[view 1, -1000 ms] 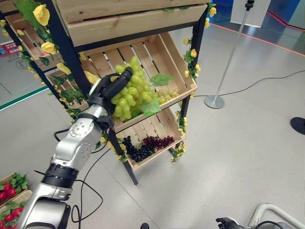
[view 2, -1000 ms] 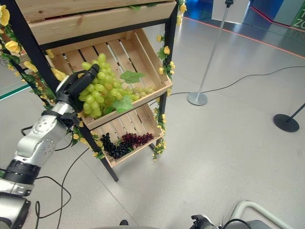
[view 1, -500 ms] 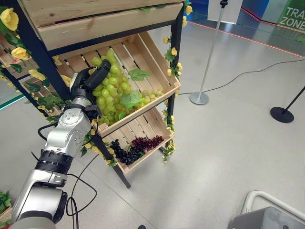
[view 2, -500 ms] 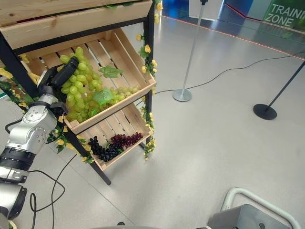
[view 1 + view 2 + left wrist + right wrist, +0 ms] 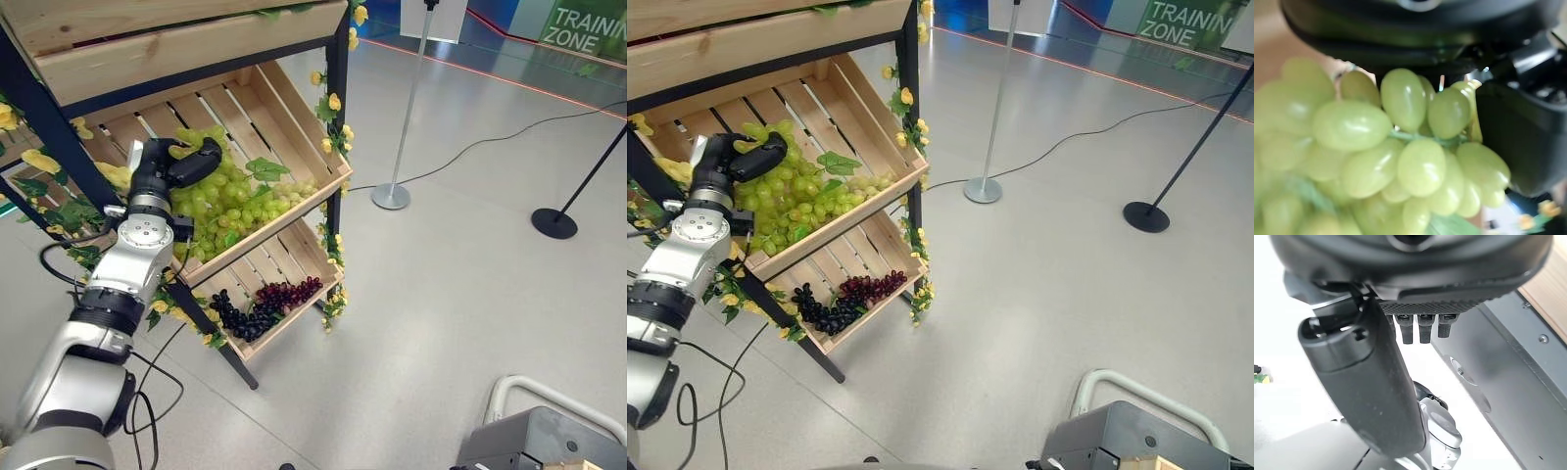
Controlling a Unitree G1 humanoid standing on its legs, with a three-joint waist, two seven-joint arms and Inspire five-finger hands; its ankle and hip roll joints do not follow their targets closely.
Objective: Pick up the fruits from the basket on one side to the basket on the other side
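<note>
A big bunch of green grapes (image 5: 233, 196) lies in the slanted wooden crate (image 5: 286, 219) on the rack's middle shelf. My left hand (image 5: 168, 168) reaches in from the crate's left side, with its fingers curled over the top of the bunch. In the left wrist view the grapes (image 5: 1400, 161) sit pressed between the thumb and the palm. Dark purple and red grapes (image 5: 259, 310) lie in the lower crate (image 5: 306, 311). My right hand (image 5: 1376, 382) shows in its own wrist view with relaxed fingers, holding nothing, beside a grey metal frame (image 5: 1498, 372).
The rack has black posts (image 5: 338, 117) hung with yellow flowers (image 5: 333, 102). A stanchion pole with a round base (image 5: 392, 196) stands right of the rack, and a black base (image 5: 554, 222) lies further right. A grey box (image 5: 549, 441) sits at the lower right.
The camera has swung right. My left hand has come down with the green bunch, which now rests lower and flatter in the crate instead of standing tall.
</note>
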